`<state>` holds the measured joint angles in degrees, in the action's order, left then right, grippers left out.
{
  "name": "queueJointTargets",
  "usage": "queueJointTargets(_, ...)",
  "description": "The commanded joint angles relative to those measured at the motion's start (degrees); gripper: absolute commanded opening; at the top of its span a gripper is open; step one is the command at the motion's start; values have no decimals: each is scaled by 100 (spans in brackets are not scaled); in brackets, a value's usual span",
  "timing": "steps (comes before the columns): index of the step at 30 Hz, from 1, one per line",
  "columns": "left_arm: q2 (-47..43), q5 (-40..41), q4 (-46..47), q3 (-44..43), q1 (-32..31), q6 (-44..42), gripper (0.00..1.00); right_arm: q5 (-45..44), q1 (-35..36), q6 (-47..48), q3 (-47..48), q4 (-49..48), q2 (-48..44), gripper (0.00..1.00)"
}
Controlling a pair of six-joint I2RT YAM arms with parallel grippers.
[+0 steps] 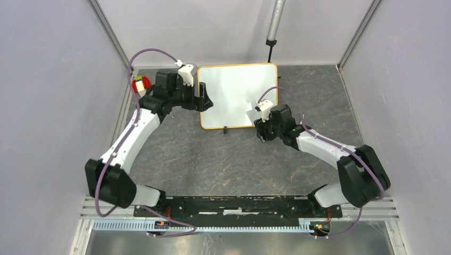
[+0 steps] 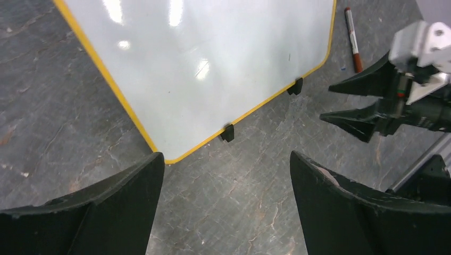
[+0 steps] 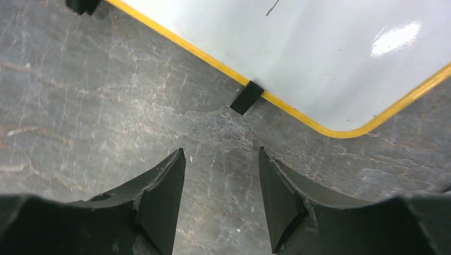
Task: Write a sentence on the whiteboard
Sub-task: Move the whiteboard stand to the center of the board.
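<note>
Nearest the arm bases, the grey worktop [image 1: 213, 164] is stone-patterned. The right gripper [image 3: 222, 154] hangs low over it, just off the near edge of the whiteboard [image 1: 234, 93]. Its jaws are partly apart and nothing is between them. One of the small black clips [image 3: 246, 97] on the board's frame sits just ahead of it.

A little further in, the left gripper [image 2: 226, 159] is by the board's left side. Its jaws are wide and it holds nothing. I think it waits there so it can keep the board from sliding once writing begins.

The whiteboard lies flat on the worktop with its white face up, which makes it easy to write on. There is no sentence on it, only one tiny dark mark [image 3: 272, 7], so the writing has not begun.

A pen [image 2: 352, 40] with a white body and a dark red end lies on the worktop just beside the board's right edge. It is near the right gripper, so that arm likely has to pick it up first.

Far back on the left, a small red, yellow and white thing [image 1: 140, 85] peeks out behind the left arm. It may be a toy block, but it is too small to tell.
</note>
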<state>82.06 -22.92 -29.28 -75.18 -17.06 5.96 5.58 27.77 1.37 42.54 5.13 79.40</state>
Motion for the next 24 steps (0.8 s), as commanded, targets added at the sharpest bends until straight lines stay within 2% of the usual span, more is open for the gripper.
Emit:
queueJointTargets(1, -869, 718, 897, 578, -61, 836, 93, -848, 277, -687, 539, -189, 590, 56)
queueJointTargets(6, -1063, 910, 735, 533, -35, 714, 94, -1276, 414, -898, 864, -44, 1167, 54)
queueJointTargets(13, -1052, 894, 758, 497, -26, 723, 96, -1702, 414, -913, 922, -341, 1473, 56)
queueJointTargets(24, -1007, 832, 760, 460, -26, 696, 97, -1404, 293, -869, 1141, -585, 1799, 51)
